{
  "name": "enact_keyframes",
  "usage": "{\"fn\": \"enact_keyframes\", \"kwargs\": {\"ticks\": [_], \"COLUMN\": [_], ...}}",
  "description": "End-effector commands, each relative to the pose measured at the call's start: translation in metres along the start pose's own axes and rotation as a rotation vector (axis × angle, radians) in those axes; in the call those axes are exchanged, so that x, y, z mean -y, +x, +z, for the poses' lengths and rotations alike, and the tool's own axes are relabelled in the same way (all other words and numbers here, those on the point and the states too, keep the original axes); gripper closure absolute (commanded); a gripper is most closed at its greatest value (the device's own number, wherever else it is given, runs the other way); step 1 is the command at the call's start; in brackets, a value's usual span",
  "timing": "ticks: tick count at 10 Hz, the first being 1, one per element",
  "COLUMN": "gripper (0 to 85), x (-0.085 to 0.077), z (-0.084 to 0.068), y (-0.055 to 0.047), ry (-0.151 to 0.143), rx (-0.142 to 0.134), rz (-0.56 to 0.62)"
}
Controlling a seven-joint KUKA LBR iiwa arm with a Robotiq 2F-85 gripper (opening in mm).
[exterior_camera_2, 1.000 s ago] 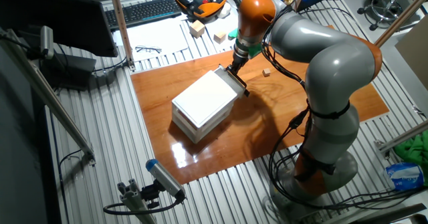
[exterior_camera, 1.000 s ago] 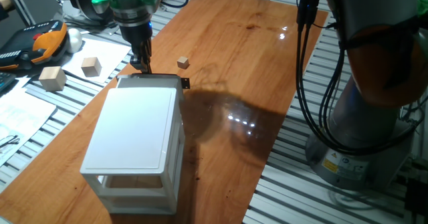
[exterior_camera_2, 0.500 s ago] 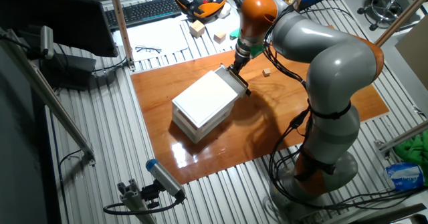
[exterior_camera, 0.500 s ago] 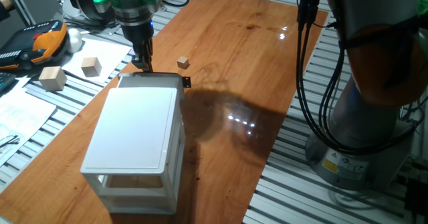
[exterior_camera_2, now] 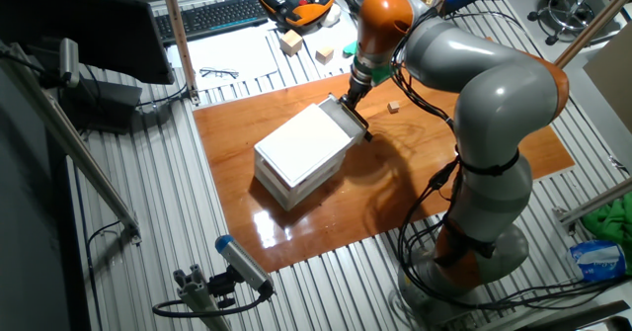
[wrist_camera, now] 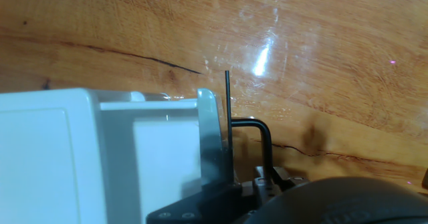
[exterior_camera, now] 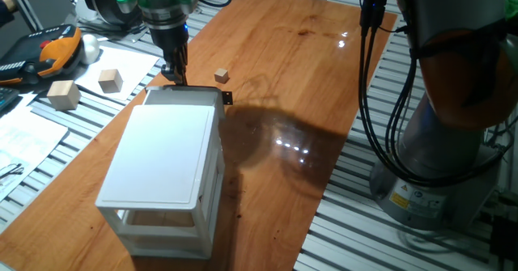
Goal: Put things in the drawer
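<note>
The white cabinet (exterior_camera: 166, 170) stands on the wooden surface (exterior_camera: 307, 85), its top drawer (exterior_camera: 184, 98) slid out slightly at the far end. The end effector (exterior_camera: 174, 73) hangs at the drawer's front edge; its fingers are nearly closed, gripping it. Beyond, the tiny wooden cube (exterior_camera: 222, 76) lies on the surface, near the drawer.

Honestly nothing readable here. There's a yellow-and-white warning sticker (exterior_camera: 402, 196) on the grey robot base, well off to the side of the tool, but the print is too small to make out. Same with the black keyboard (exterior_camera_2: 215, 16) beyond the counter: keys visible, no legible letters.
</note>
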State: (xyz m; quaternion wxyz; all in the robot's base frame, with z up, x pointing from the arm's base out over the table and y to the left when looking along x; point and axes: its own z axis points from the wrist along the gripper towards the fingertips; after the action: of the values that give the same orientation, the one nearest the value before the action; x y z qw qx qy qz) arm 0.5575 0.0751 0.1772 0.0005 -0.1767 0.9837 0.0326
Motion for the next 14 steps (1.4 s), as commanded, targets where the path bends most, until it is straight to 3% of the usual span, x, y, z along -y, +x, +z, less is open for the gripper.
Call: {"fn": "enact_keyframes", "kwargs": {"ticks": [1,11,14], "gripper": [85.0,85.0,85.0], "x": [0.0002,0.0084,0.0091], "z": [-0.0002,-0.0016,-0.0024], "y": [0.0002,0.0063,0.0072], "ry": [0.000,0.018,0.002], "rx": [0.000,0.004,0.004], "rz": [0.003,-0.035,0.018]}}
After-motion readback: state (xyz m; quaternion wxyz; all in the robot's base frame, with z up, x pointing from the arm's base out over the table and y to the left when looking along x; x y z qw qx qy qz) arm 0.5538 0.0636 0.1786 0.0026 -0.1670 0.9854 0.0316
